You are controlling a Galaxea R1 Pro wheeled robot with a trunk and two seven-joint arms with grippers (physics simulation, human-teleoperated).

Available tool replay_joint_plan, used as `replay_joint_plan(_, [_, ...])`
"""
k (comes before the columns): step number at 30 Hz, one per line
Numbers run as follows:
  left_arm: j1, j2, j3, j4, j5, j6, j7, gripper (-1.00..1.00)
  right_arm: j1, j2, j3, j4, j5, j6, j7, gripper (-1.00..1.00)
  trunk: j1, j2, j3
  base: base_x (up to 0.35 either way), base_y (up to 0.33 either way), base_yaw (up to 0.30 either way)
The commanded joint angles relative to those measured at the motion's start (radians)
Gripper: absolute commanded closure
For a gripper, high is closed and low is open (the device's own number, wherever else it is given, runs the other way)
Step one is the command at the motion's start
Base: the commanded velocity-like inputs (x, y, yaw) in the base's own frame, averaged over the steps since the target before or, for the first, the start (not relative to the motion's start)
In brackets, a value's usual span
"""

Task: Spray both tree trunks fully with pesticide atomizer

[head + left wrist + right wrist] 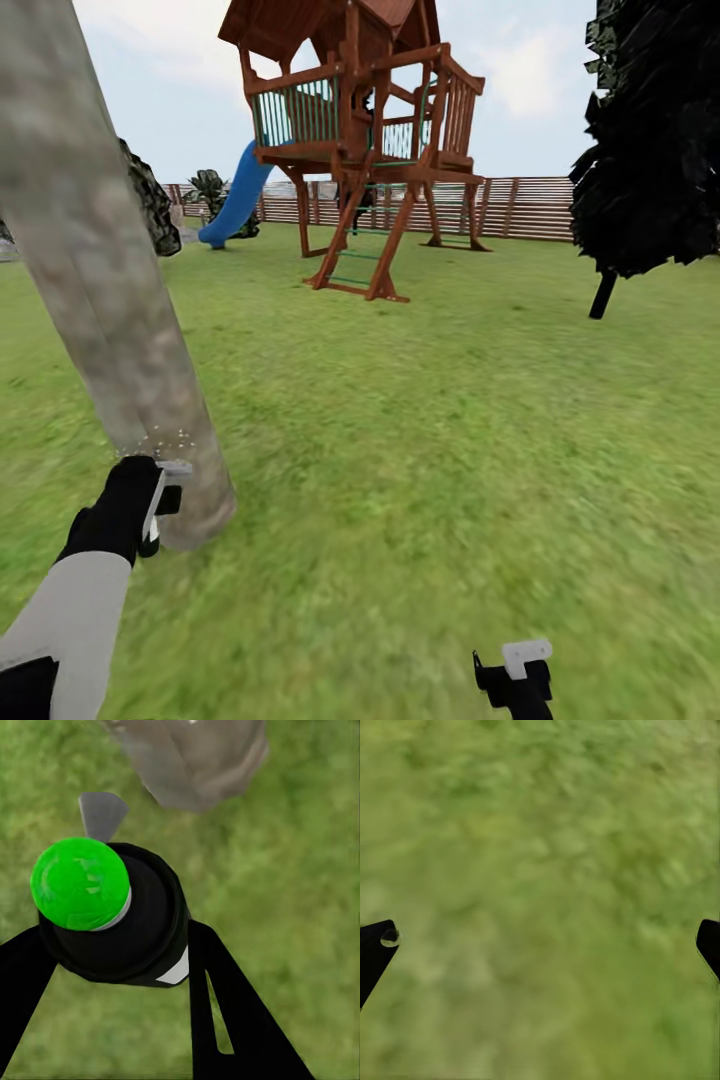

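A: The pesticide atomizer [160,497] sits in the left gripper [150,500] in the head view, low at the left, just beside the foot of a thick mottled grey-brown tree trunk [95,270]. Its pale trigger head points at the bark, and a scatter of fine white specks hangs in front of the trunk just above it.

B: And the rest of that view?

A: Green grass [420,440] all round, a wooden play tower [365,130] with a blue slide [238,195] farther off, a brown slat fence [520,207] behind it, and a near-black conifer [655,140] at the right. The right gripper [520,675] shows at the bottom edge, low over the lawn, well apart from the trunk.

B: What does the left wrist view give?

A: The atomizer [112,911] seen end-on: a dark round body with a bright green cap and a grey trigger piece, pinched between the two black fingers [225,1005]. The trunk's base [195,757] stands beyond it on the grass.

B: The right wrist view?

A: Blurred grass [540,870], with the black fingertips [375,945] at the two sides, spread wide and holding nothing.
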State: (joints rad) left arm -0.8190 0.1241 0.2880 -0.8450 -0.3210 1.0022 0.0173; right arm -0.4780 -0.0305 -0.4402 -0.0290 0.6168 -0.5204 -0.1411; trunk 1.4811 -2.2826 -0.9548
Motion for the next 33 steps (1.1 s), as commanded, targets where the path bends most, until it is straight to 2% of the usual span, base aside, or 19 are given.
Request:
replay_joint_plan(1, [0.021,0.027,0.011,0.001,0.012,0.000,0.001,1.00,-0.001,0.000,-0.005,0.001,0.011,-0.003,-0.006,-1.00,0.000,0.000,-0.001,0.142,-0.267,0.278])
replay_joint_plan(3, [0.035,0.025,0.011,0.002,0.014,-0.004,0.003,1.00,-0.001,0.000,-0.005,0.001,0.011,-0.003,-0.006,-1.00,0.000,0.000,-0.001,0.145,-0.267,0.278])
replay_joint_plan(5, [0.038,0.008,0.011,0.002,0.016,-0.005,0.004,1.00,-0.001,0.000,-0.005,0.001,0.011,-0.003,-0.006,-1.00,0.000,0.000,-0.001,0.166,-0.257,0.267])
replay_joint_plan(6, [0.039,-0.030,0.011,0.002,0.014,-0.006,0.005,1.00,-0.001,0.000,-0.005,0.001,0.010,-0.003,-0.006,-1.00,0.000,0.000,-0.001,0.215,-0.223,0.077])
replay_joint_plan(8, [0.038,-0.045,0.011,0.001,0.012,-0.007,0.006,1.00,-0.001,0.000,-0.005,0.001,0.010,-0.003,-0.006,-1.00,0.000,0.000,-0.001,0.230,-0.209,0.030])
replay_joint_plan(10, [0.039,-0.036,0.016,0.001,0.011,-0.007,0.006,1.00,-0.001,0.000,-0.005,0.001,0.010,-0.003,-0.006,-1.00,0.000,0.000,-0.001,0.239,-0.200,0.008])
replay_joint_plan(11, [0.041,0.014,0.018,0.002,0.011,-0.007,0.006,1.00,-0.001,0.000,-0.005,0.001,0.010,-0.003,-0.006,-1.00,0.000,0.000,-0.001,0.242,-0.197,0.042])
replay_joint_plan(12, [0.041,0.041,0.019,0.003,0.013,-0.007,0.006,1.00,-0.001,0.000,-0.005,0.001,0.011,-0.003,-0.006,-1.00,0.000,0.000,-0.001,0.241,-0.197,0.142])
replay_joint_plan(13, [0.042,0.056,0.019,0.006,0.014,-0.007,0.006,1.00,-0.001,0.000,-0.005,0.001,0.011,-0.003,-0.006,-1.00,0.000,0.000,-0.001,0.221,-0.206,0.208])
replay_joint_plan(15, [0.042,0.058,0.016,0.016,0.015,-0.007,0.005,1.00,-0.001,0.000,-0.005,0.001,0.011,-0.003,-0.006,-1.00,0.000,0.000,-0.001,0.164,-0.237,0.256])
replay_joint_plan(18, [0.043,0.004,0.013,0.028,0.017,-0.008,0.005,1.00,-0.001,0.000,-0.005,0.001,0.011,-0.003,-0.006,-1.00,0.000,0.000,-0.001,0.121,-0.259,0.275])
replay_joint_plan(20, [0.042,-0.021,0.013,0.029,0.016,-0.008,0.006,1.00,-0.001,0.000,-0.005,0.001,0.011,-0.003,-0.006,-1.00,0.000,0.000,-0.001,0.115,-0.262,0.277])
replay_joint_plan(22, [0.042,-0.015,0.019,0.030,0.013,-0.008,0.006,1.00,-0.001,0.000,-0.005,0.001,0.011,-0.003,-0.006,-1.00,0.000,0.000,-0.001,0.127,-0.263,0.277])
replay_joint_plan(26, [0.044,0.050,0.033,0.030,0.012,-0.008,0.007,1.00,-0.001,0.000,-0.005,0.001,0.011,-0.003,-0.006,-1.00,0.000,0.000,-0.001,0.139,-0.264,0.249])
replay_joint_plan(29, [0.062,0.034,0.029,0.034,0.016,-0.010,0.007,1.00,-0.001,0.000,-0.005,0.001,0.011,-0.003,-0.006,-1.00,0.000,0.000,-0.001,0.090,-0.270,0.050])
replay_joint_plan(30, [0.063,0.020,0.029,0.037,0.015,-0.010,0.007,1.00,-0.001,-0.001,-0.005,0.001,0.011,-0.003,-0.007,-1.00,0.000,0.000,-0.001,0.082,-0.272,0.014])
replay_joint_plan(31, [0.065,-0.015,0.028,0.042,0.014,-0.010,0.007,1.00,-0.001,-0.002,-0.005,0.001,0.011,-0.003,-0.008,-1.00,0.000,0.000,-0.001,0.080,-0.272,0.002])
replay_joint_plan(33, [0.065,-0.022,0.028,0.042,0.015,-0.010,0.007,1.00,-0.001,-0.002,-0.005,0.001,0.011,-0.003,-0.008,-1.00,0.000,0.000,-0.001,0.081,-0.272,0.001])
